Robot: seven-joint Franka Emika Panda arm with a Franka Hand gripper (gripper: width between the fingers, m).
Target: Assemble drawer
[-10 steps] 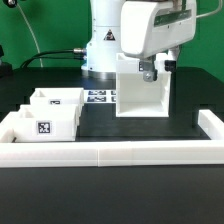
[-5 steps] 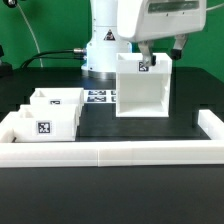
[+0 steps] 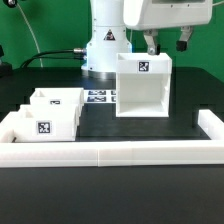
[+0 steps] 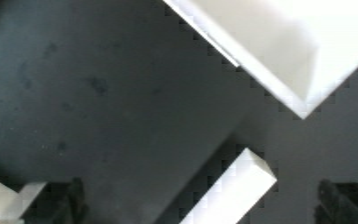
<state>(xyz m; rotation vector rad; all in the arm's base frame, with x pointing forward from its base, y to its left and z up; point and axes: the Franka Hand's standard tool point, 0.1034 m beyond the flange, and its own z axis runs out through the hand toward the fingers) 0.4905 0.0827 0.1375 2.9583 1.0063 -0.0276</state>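
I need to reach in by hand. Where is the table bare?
Bare: the table strip between box shell and front wall, and the exterior view's right of the shell. Crowded: the two trays at that view's left.

Looking like a robotics lab: spreading below the tool (image 3: 166,42), a black worktop (image 3: 130,128) fenced by a low white wall (image 3: 110,152) and carrying a marker board (image 3: 98,97); hanging behind, a green backdrop (image 3: 25,30).

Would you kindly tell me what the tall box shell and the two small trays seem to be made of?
Box shell: probably white plastic, matte; smooth, even faces and crisp edges. Nearer tray and farther tray: seemingly the same matte white plastic, with thin walls.
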